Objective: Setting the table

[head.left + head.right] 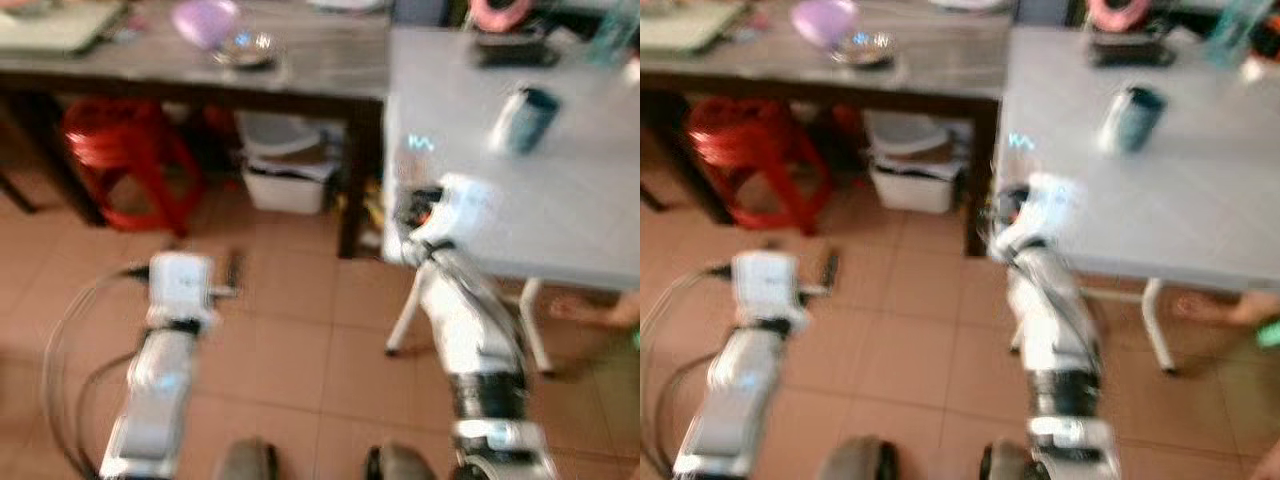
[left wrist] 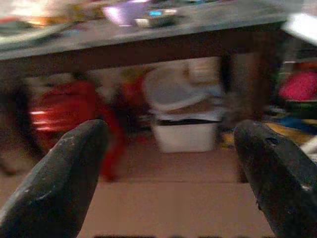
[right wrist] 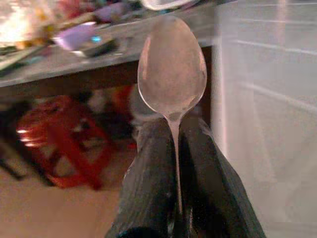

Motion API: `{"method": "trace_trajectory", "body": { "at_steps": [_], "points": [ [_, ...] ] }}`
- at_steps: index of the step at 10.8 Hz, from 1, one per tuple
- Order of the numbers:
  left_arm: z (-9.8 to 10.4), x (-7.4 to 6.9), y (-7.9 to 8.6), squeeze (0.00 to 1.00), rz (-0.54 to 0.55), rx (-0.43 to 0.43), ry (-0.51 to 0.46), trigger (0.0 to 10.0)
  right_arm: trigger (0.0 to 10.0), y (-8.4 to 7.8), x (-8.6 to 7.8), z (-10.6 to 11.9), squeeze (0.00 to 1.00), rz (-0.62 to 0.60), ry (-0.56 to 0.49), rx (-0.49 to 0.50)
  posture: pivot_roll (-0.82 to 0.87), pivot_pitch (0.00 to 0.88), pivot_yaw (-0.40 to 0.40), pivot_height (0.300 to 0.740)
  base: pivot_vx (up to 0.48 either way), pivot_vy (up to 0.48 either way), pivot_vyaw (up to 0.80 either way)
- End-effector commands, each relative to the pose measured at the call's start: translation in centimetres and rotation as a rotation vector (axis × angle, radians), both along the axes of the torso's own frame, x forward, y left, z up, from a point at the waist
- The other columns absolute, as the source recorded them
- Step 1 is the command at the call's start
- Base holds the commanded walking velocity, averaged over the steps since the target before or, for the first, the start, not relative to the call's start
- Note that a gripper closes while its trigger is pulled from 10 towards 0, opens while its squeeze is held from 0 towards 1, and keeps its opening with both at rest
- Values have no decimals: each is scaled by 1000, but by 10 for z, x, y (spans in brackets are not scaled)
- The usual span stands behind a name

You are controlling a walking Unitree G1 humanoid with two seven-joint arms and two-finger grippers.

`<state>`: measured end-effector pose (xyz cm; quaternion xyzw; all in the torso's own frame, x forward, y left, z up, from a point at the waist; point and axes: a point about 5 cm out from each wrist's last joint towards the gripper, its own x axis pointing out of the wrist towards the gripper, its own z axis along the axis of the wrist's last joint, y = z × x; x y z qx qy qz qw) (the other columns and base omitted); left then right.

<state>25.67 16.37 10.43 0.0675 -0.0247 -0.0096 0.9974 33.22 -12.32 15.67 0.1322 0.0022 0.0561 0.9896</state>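
Note:
My right gripper [image 3: 173, 121] is shut on the thin handle of a metal spoon [image 3: 172, 69], whose bowl stands up above the fingertips. The right arm [image 1: 450, 290] reaches to the near left corner of the white table [image 1: 570, 210]. A teal cup [image 1: 527, 118] lies on that table, further in. My left gripper [image 2: 171, 131] is open with nothing between its fingers, held at about table height over the tiled floor and facing the dark wooden table [image 1: 330, 70]. A purple bowl [image 1: 205, 20] and a small metal bowl [image 1: 245, 48] sit on the wooden table. The head views are blurred.
Under the wooden table stand a red stool [image 1: 125, 155] and a white bin [image 1: 290, 170]. A black object [image 1: 515, 52] and a pink thing [image 1: 497, 12] lie at the white table's far side. A person's foot [image 1: 600, 310] is on the floor by the white table's right leg.

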Motion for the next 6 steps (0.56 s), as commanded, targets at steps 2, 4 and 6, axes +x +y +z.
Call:
{"method": "trace_trajectory", "body": {
  "at_steps": [2,4,6],
  "points": [
    [0,0,-10,0,-25,-3,-9,10000,0,-9,0,2,0,-28,-15,-14,30,95,23,740,375,180,0],
    [-1,-2,-13,0,-37,-3,-9,10000,0,-10,-1,1,0,-29,-15,-18,25,100,21,740,480,0,0],
    [0,-1,-15,0,-44,1,-15,10000,0,-12,-1,1,0,-33,-20,-30,21,105,21,740,480,0,0]
  ]
}}
